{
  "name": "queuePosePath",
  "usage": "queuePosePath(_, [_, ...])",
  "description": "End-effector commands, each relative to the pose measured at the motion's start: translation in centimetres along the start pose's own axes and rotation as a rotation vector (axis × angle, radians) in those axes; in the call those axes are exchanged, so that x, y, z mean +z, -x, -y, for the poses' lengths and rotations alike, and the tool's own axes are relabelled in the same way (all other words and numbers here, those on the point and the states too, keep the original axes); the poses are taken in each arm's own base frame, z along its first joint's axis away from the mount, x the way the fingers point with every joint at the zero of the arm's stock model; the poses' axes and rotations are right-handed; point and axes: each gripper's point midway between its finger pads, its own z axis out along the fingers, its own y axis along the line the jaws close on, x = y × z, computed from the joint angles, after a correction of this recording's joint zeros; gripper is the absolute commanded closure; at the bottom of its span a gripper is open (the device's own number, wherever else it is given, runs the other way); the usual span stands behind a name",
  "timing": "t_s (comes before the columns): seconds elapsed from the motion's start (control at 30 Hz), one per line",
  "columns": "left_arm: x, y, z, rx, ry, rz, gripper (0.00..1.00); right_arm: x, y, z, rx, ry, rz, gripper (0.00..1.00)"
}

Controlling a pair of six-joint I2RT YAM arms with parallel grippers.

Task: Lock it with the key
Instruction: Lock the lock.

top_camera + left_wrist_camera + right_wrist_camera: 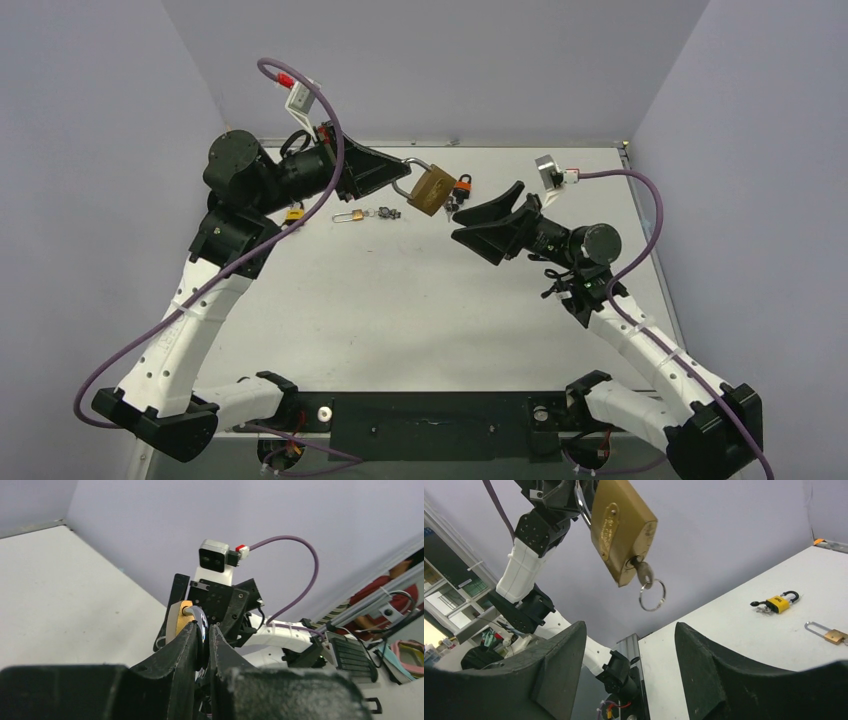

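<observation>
The left fingers [182, 650] are clamping narrowly on the shackle [581, 505] of the brass padlock [624, 530], which is hanging tilted in the air above the far part of the table [420, 300]. The key [644, 572] is sitting in the keyhole at the padlock's lower end, its ring [652, 595] dangling. The right fingers [559, 665] are gaping wide just below it, apart from it.

The large padlock [431, 190] hangs above the far centre of the bench [420, 300], its shackle between the fingers of the left gripper [405, 172]. The key [644, 573] sits in its underside. The right gripper [462, 224] lies just right of it, apart. On the bench to its left lie a key bunch [387, 212], then a long-shackle padlock [347, 216]; a small padlock [462, 187] lies immediately right.
</observation>
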Motion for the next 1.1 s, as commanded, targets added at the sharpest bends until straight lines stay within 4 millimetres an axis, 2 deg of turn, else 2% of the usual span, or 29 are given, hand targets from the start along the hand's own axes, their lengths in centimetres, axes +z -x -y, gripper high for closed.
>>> queuePosePath(0.0, [-1.9, 4.0, 8.4, 0.124, -0.257, 0.108, 1.00, 0.5, 2.8, -2.7, -0.125, 0.030, 0.049, 0.41])
queuePosePath(0.23, [-1.9, 4.1, 9.0, 0.114, -0.287, 0.105, 1.00, -0.1, 3.1, -1.5, -0.165, -0.064, 0.051, 0.43])
queuePosePath(0.4, [-1.9, 3.9, 8.9, 0.099, -0.297, 0.101, 1.00, 0.6, 3.8, -3.3, -0.186, -0.020, 0.062, 0.42])
queuePosePath(0.5, [-1.9, 3.8, 9.0, 0.092, -0.310, 0.105, 1.00, 1.0, 3.6, -3.1, -0.220, -0.058, 0.035, 0.42])
queuePosePath(0.77, [-2.0, 3.5, 8.7, 0.081, -0.307, 0.100, 1.00, 1.6, 4.7, -4.7, -0.256, -0.033, 0.048, 0.44])
queuePosePath(1.07, [-2.0, 3.2, 8.6, 0.073, -0.309, 0.094, 1.00, 2.0, 5.1, -4.8, -0.269, -0.043, 0.045, 0.58])
